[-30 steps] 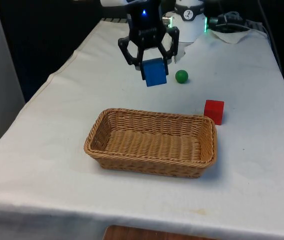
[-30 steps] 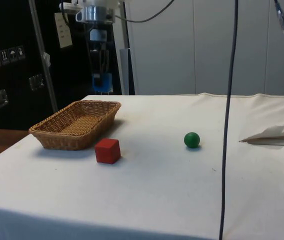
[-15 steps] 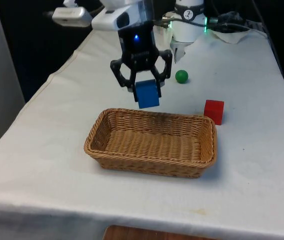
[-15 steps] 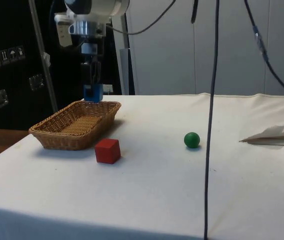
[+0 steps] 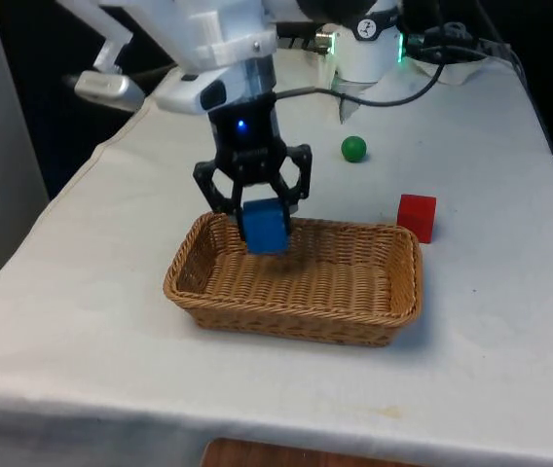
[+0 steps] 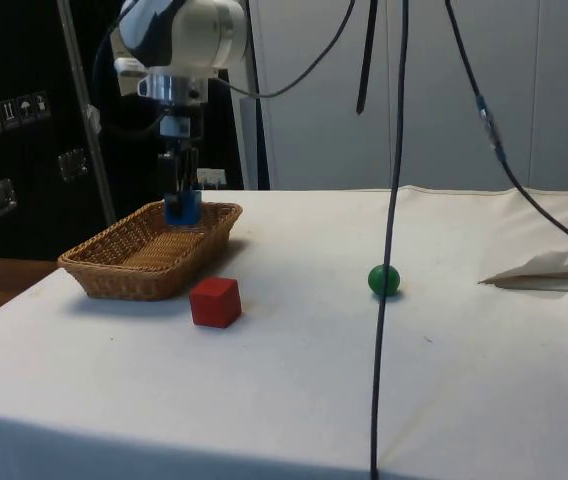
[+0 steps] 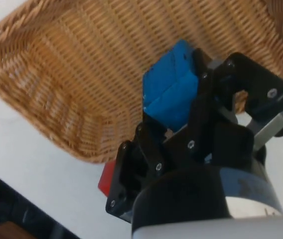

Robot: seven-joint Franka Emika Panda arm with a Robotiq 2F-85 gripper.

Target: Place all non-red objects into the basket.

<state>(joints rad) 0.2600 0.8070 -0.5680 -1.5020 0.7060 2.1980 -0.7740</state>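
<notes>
White cloth covers my table point(image 5: 82, 321). Nearest its front edge sits the wicker basket point(image 5: 296, 277), roughly midway between the side edges. I have the gripper point(image 5: 255, 209) hanging over the basket's far rim, fingers clamped on the blue cube point(image 5: 263, 226), which is above the basket's floor, not touching it. Behind the basket's far right corner stands the red cube point(image 5: 417, 215); farther back lies the green ball point(image 5: 353, 148).

Front view looks down the counter point(image 5: 82, 321) lengthwise; side view faces across it, low and level. Both share the basket point(image 5: 208, 292). Wrist view looks down closely into that basket.
</notes>
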